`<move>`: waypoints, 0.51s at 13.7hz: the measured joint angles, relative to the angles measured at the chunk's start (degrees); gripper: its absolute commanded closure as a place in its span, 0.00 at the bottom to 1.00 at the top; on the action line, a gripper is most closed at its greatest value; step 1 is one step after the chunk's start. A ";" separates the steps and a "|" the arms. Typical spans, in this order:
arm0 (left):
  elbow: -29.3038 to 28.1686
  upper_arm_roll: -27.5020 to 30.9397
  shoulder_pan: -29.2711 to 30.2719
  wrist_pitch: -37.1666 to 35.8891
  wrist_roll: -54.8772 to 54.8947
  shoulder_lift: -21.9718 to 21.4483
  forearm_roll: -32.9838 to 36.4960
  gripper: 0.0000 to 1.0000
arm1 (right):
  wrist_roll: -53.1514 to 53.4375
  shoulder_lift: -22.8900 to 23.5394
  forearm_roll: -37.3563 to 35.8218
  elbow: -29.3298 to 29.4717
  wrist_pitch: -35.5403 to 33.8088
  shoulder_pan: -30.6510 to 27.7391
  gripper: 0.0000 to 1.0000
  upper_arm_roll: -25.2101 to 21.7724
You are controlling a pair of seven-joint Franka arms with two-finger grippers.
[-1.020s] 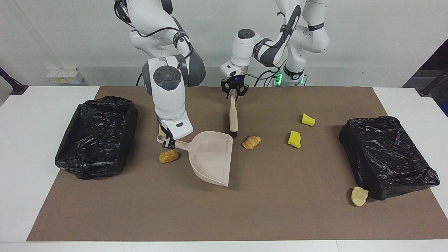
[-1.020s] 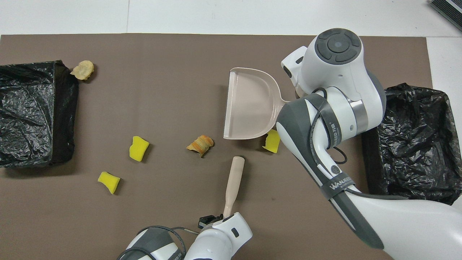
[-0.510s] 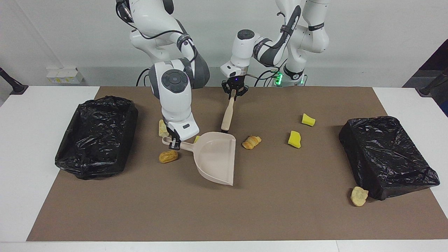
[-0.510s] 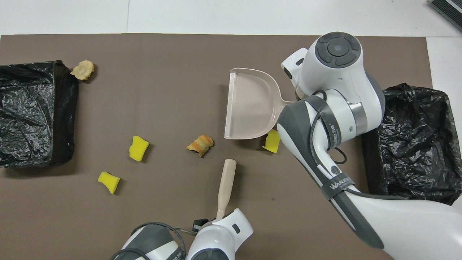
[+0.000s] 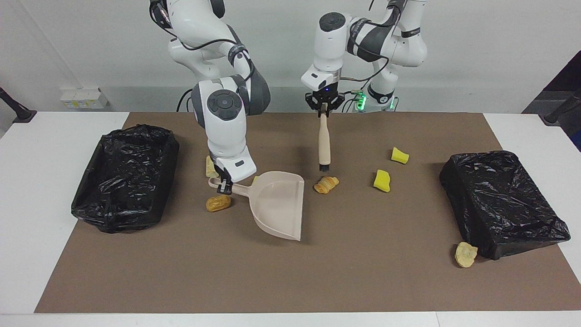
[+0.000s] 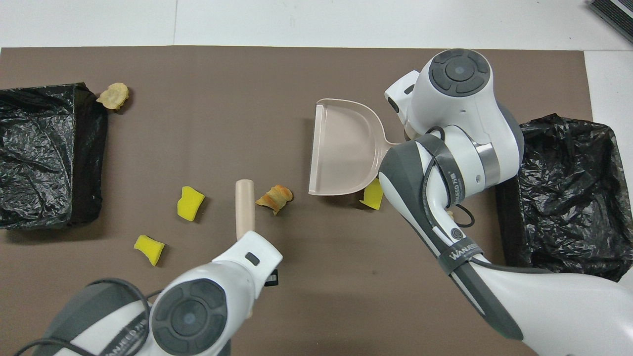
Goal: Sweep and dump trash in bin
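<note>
1. Right gripper (image 5: 223, 186) is clamped tight on the handle of the beige dustpan (image 5: 278, 204), which is held up above the brown mat (image 5: 317, 272) with its mouth turned toward the left arm's end.
2. Left gripper (image 5: 323, 105) hangs up in the air, pinched shut on the handle of the brush (image 5: 323, 141); the brush is held roughly level, black bristles down, over the mat just by the croissant (image 5: 326, 184).
3. That croissant lies right beside the dustpan's open mouth, not touching it.
4. A bread roll (image 5: 218, 203) rests just beside the dustpan's handle; a pale lump (image 5: 210, 167) sits near the handle too, nearer the robots.
5. One yellow sponge chunk (image 6: 372, 194) peeks out at the dustpan's edge nearest the robots.
6. Two more yellow sponge chunks (image 5: 382, 180) (image 5: 399, 155) lie well apart from the dustpan, toward the left arm's end.
7. Another pale lump (image 5: 465, 254) sits far from the dustpan, touching the black-bagged bin (image 5: 499, 204) there.
</note>
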 measured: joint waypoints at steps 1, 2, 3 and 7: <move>-0.01 0.02 3.06 0.01 0.10 0.26 0.32 1.00 | -0.12 0.00 0.00 -0.61 0.20 0.02 1.00 0.04; -0.01 0.00 6.39 0.12 0.87 0.71 1.68 1.00 | -0.16 0.00 0.00 -0.98 0.62 0.05 1.00 0.06; 0.01 0.02 9.52 0.30 2.87 1.22 3.47 1.00 | -0.16 -0.01 0.00 -1.16 1.11 0.10 1.00 0.07; 2.86 0.14 22.67 0.98 16.13 5.14 7.91 1.00 | -0.17 -0.01 -0.77 -1.29 1.82 0.12 1.00 0.03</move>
